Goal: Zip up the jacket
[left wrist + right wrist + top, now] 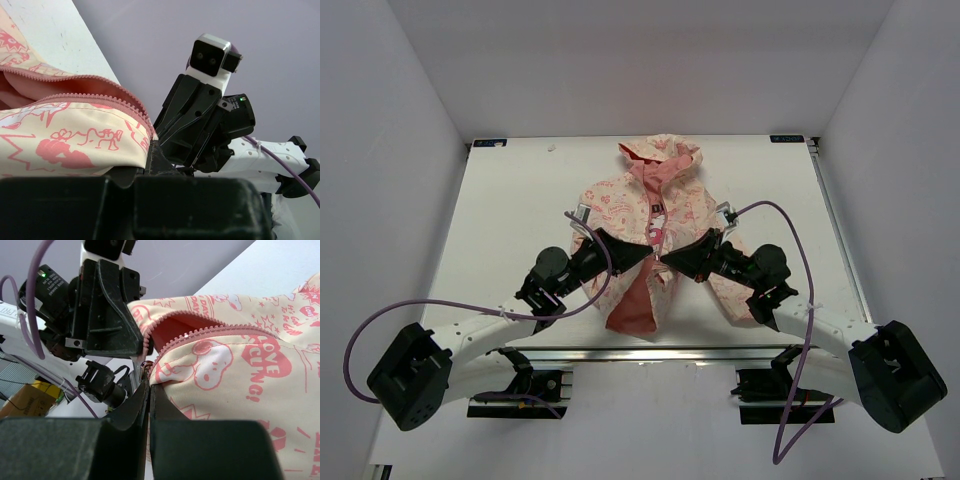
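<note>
Arms (470,335) reach in from the near edge. Left gripper (638,253) pinches one front edge of the jacket (610,205), right gripper (673,258) the other, seemingly to line up the 2 zipper rows (210,331). It lies mid-table (500,200), hood far.

Right wrist view: jacket (240,370) print, pink lettering. "LOVE" reads clearly at right of frame; the word beneath is uncertain. "DAY" fragments at upper centre. Smaller print illegible.
</note>
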Tool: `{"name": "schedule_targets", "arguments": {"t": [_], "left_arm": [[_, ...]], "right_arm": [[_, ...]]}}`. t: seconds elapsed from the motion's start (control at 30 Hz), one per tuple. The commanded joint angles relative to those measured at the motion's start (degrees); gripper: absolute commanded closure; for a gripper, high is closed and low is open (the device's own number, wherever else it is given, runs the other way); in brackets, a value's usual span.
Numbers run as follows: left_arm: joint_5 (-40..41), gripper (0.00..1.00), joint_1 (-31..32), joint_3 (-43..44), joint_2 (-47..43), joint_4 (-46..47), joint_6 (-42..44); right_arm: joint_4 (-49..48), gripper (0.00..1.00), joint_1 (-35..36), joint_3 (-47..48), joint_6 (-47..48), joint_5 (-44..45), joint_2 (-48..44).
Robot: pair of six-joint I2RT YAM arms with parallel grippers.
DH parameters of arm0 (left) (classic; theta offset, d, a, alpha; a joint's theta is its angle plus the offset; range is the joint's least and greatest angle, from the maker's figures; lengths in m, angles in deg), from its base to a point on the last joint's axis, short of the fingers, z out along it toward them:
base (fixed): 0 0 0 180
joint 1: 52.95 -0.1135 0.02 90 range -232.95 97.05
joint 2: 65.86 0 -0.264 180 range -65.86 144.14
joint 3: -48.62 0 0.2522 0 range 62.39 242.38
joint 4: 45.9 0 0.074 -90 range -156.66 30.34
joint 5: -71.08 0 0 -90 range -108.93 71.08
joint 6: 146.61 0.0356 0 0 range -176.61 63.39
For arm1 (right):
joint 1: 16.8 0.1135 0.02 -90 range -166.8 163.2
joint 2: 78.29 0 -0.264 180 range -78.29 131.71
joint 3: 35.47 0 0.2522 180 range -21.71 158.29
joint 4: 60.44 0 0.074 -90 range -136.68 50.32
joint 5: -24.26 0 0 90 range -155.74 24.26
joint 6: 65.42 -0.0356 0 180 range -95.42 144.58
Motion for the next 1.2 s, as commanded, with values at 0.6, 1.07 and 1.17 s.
{"name": "schedule_targets", "arguments": {"t": [0.6, 1.07, 1.17], "left_arm": [[0.3, 1.0, 0.6, -0.9, -1.2, 3.0, -0.2], [0.2, 1.0, 1.0, -1.0, 0.5, 4.9, -0.7], [0.2, 1.0, 1.0, -1.0, 0.5, 4.5, -0.6]], "right_arm": [[-6.0, 1.0, -0.1, 2.0, -1.4, 0.1, 0.3], [-7.0, 1.0, 0.6, 2.8, -1.8, 0.2, 1.4], [-8.1, 1.0, 0.7, 2.6, -2.3, 0.8, 1.2]]}}
